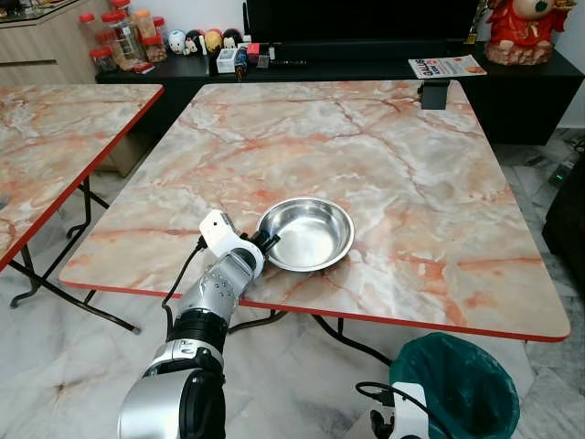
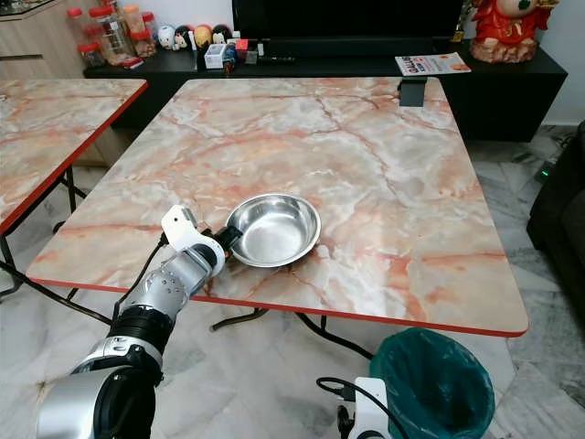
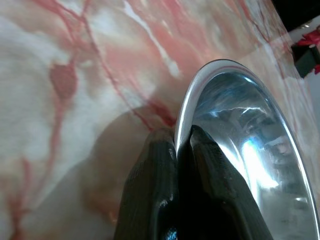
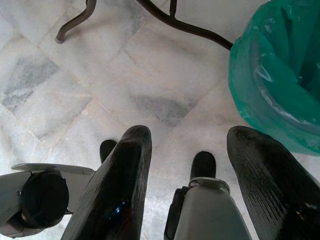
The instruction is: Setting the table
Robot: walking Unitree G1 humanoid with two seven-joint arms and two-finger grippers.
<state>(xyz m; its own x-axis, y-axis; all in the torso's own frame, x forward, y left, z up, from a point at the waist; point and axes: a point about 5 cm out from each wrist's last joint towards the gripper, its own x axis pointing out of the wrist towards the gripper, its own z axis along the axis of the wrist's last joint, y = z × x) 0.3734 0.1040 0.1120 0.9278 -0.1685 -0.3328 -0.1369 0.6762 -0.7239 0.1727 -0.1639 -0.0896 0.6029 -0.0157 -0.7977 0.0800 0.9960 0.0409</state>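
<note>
A shiny steel bowl (image 1: 311, 233) rests on the marble table (image 1: 384, 155) near its front edge. My left gripper (image 1: 267, 242) is at the bowl's left side and is shut on its rim. In the left wrist view the two black fingers (image 3: 160, 200) pinch the thin rim (image 3: 186, 115), one inside and one outside the bowl (image 3: 250, 150). My right gripper (image 4: 187, 170) hangs low over the floor beside the bin, open with nothing between its fingers.
A green-lined bin (image 1: 454, 384) stands on the floor under the table's front right corner. A second marble table (image 1: 46, 137) is at the left. A dark sideboard (image 1: 302, 55) with jars, figurines and a magazine runs along the back wall.
</note>
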